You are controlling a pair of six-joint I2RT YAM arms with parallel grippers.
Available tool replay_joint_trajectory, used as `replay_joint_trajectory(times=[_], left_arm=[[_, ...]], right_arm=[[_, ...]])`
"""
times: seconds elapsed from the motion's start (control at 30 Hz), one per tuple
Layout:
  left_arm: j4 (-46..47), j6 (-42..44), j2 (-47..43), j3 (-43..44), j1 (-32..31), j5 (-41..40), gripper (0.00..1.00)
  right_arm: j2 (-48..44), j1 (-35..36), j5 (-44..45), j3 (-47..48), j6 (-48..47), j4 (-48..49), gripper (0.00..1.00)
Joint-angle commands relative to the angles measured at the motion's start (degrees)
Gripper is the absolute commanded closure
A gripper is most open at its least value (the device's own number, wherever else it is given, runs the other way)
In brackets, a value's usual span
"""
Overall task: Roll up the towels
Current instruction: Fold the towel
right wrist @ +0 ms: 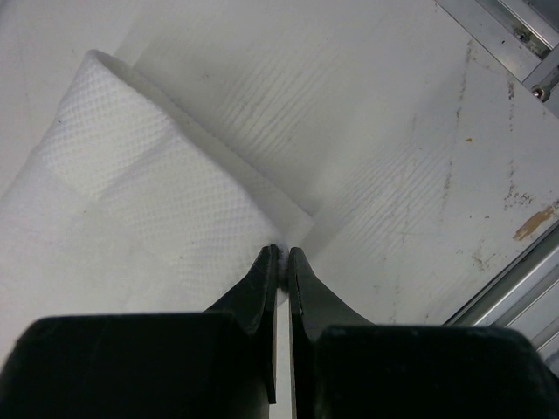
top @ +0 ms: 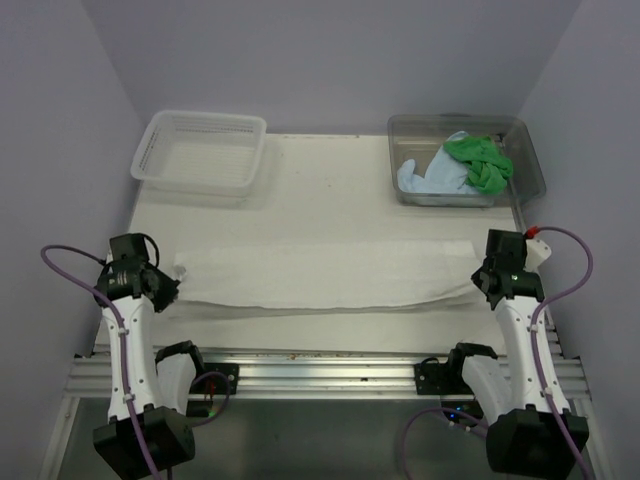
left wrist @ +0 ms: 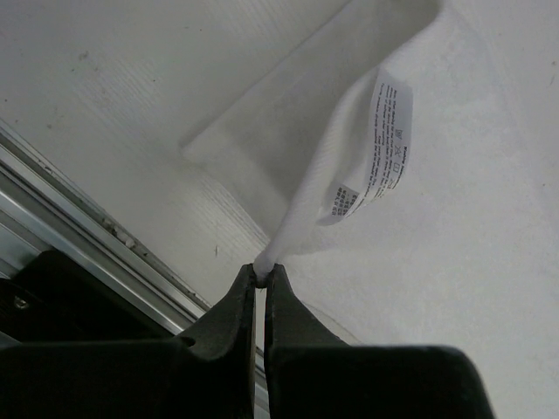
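Note:
The white towel [top: 320, 275] lies folded into a long strip across the near part of the table. At its left end my left gripper [top: 172, 287] is shut on a pinched corner [left wrist: 262, 262], with the care label [left wrist: 384, 148] hanging just beyond. The right end is pinched in my right gripper [top: 482, 278], the corner [right wrist: 281, 253] caught between the shut fingers. A bright green towel [top: 478, 160] and a light blue towel [top: 432, 176] lie crumpled in the clear tub [top: 530, 150] at the back right.
A white lattice basket [top: 150, 150] stands at the back left. An aluminium rail [top: 320, 372] runs along the table's near edge and shows in both wrist views [left wrist: 79, 231] [right wrist: 515, 288]. Walls close in on both sides.

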Motion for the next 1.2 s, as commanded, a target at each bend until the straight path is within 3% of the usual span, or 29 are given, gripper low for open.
replay_joint_trajectory(times=[0.0, 0.23, 0.27, 0.3, 0.33, 0.4, 0.43, 0.47, 0.53, 0.7, 0.8, 0.9, 0.97, 1.17], left_arm=[[0.9, -1.4, -0.6, -1.1, 0.6, -1.4, 1.0], [1.2, -2.0, -0.3, -3.2, 0.6, -0.9, 1.0], [1.2, -1.8, 0.0, -3.1, 0.7, -0.8, 0.86], [1.1, -1.9, 0.3, -2.7, 0.7, -0.9, 0.78], [1.1, -1.7, 0.5, -2.5, 0.6, -0.9, 0.67], [1.2, -1.4, 1.1, -0.7, 0.6, -1.3, 0.39], [1.9, -1.0, 1.4, 0.3, 0.6, -1.6, 0.3], [2.4, -0.1, 1.8, 2.5, 0.6, -1.6, 0.21], [4.0, 1.1, 2.4, 4.9, 0.6, -2.3, 0.2], [11.2, 1.8, 4.4, 8.4, -0.3, 6.3, 0.23], [17.0, 0.5, 8.3, 7.7, -3.7, 11.6, 0.32], [21.3, -0.6, 13.1, 5.9, -7.8, 13.8, 0.39], [23.3, -0.6, 16.4, 4.7, -8.8, 14.5, 0.46], [27.5, 0.7, 23.8, 3.8, -8.8, 9.7, 0.49]], right_arm=[[0.8, -0.5, 1.9, -0.8, 0.0, 2.0, 1.0], [3.4, -0.5, 1.3, -1.1, 0.6, 4.1, 1.0], [3.7, -0.6, 0.9, -1.0, 0.5, 4.4, 0.99], [4.4, -0.5, 0.1, -0.6, -0.2, 4.9, 0.89], [4.7, -0.5, -1.0, -0.2, -0.2, 4.8, 0.64], [4.3, -0.5, -2.2, 1.2, -0.9, 4.9, 0.44], [4.1, -0.5, -2.5, 1.6, -1.0, 4.9, 0.32], [3.6, -0.5, -3.2, 2.3, -1.2, 5.0, 0.27], [2.9, -0.5, -3.3, 3.4, -2.3, 5.1, 0.23], [4.3, -0.4, -9.3, 5.6, -3.8, 7.5, 0.27], [7.9, -0.1, -13.3, 5.7, -4.6, 9.9, 0.36], [13.0, 0.3, -16.2, 6.7, -5.9, 12.0, 0.55], [18.1, 0.3, -17.5, 8.1, -6.6, 13.0, 0.57], [28.9, 0.2, -22.4, 12.0, -7.9, 16.5, 0.68]])
